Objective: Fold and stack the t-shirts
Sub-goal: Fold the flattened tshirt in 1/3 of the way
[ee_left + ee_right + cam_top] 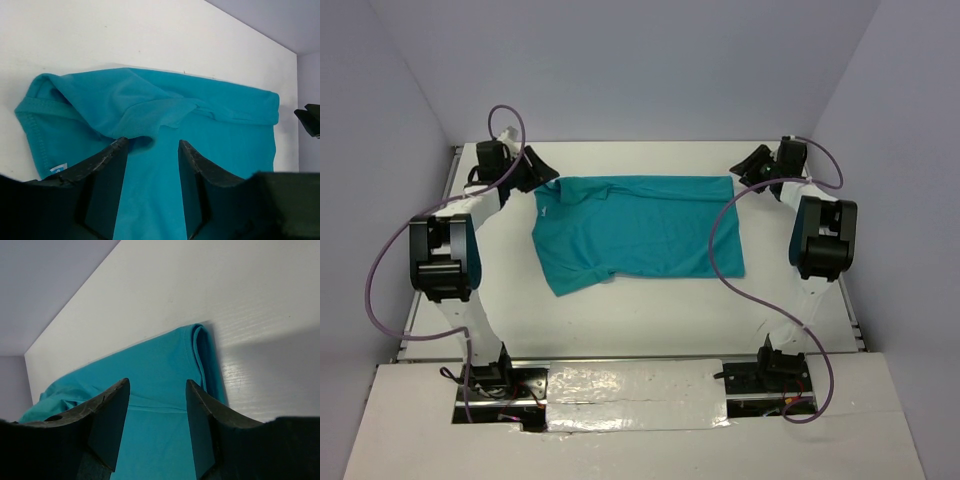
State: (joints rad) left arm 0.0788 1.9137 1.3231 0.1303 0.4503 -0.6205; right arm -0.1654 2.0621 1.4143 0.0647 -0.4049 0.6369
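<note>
One teal t-shirt (pixel 640 232) lies folded lengthwise in the middle of the white table, one sleeve sticking out at its near left. My left gripper (pixel 542 170) is open at the shirt's far left corner, over the collar end. In the left wrist view the open gripper (pixel 152 145) stands above the teal cloth (pixel 150 105), holding nothing. My right gripper (pixel 752 165) is open at the far right corner. In the right wrist view that gripper (pixel 157 385) hovers over the shirt's folded edge (pixel 200 355), empty.
The white table (pixel 650 310) is walled by pale panels at the back and sides. Purple cables (pixel 720 255) loop from both arms; the right one hangs over the shirt's right edge. A foil-covered strip (pixel 635 385) runs between the arm bases.
</note>
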